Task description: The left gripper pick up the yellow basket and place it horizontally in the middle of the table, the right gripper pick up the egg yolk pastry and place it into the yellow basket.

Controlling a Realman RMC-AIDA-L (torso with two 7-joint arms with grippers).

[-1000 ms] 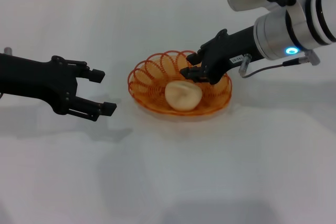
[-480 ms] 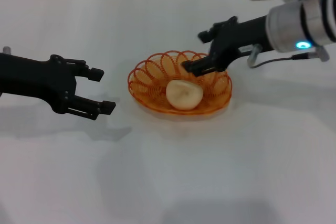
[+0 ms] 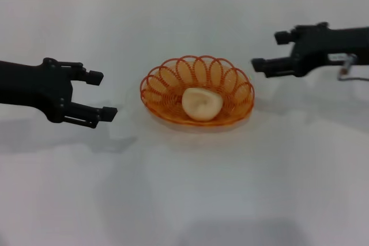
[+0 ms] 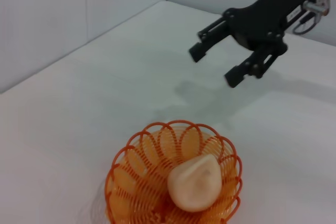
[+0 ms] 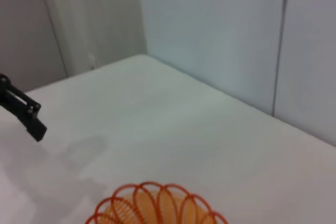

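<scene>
White tabletop [image 3: 184,188] is filling nearly all of the head view, with a pale wall running along its far edge.

Starting at the fingers: the right gripper [image 3: 271,52] is hanging above the tabletop to the right of the yellow basket [image 3: 167,84], apart from its rim, with its fingers [image 3: 260,64] spread and grasping nothing. The left wrist view is showing the same claw [image 4: 216,60] beyond the basket [image 4: 126,174], released and empty, casting a faint shadow on the tabletop [image 4: 79,103]. The left gripper [image 3: 101,94] is hovering to the left of the basket, well clear of it, its fingers [image 3: 107,112] likewise open and empty; only one fingertip of it is peeking into the right wrist view.

Outward from the claws, the basket is sitting flat on the tabletop near the middle, long axis running left to right. The egg yolk pastry [image 3: 202,103] is lying inside it, resting on the wire floor toward the near side, and is looking settled in the left wrist view [image 4: 195,183] as well. In the right wrist view, only the basket's far rim [image 5: 157,205] is showing.

Judging by how things are lying, both parts of the task appear done: basket placed horizontally in the middle, pastry inside it. Nothing seems left beyond parking the arms.
</scene>
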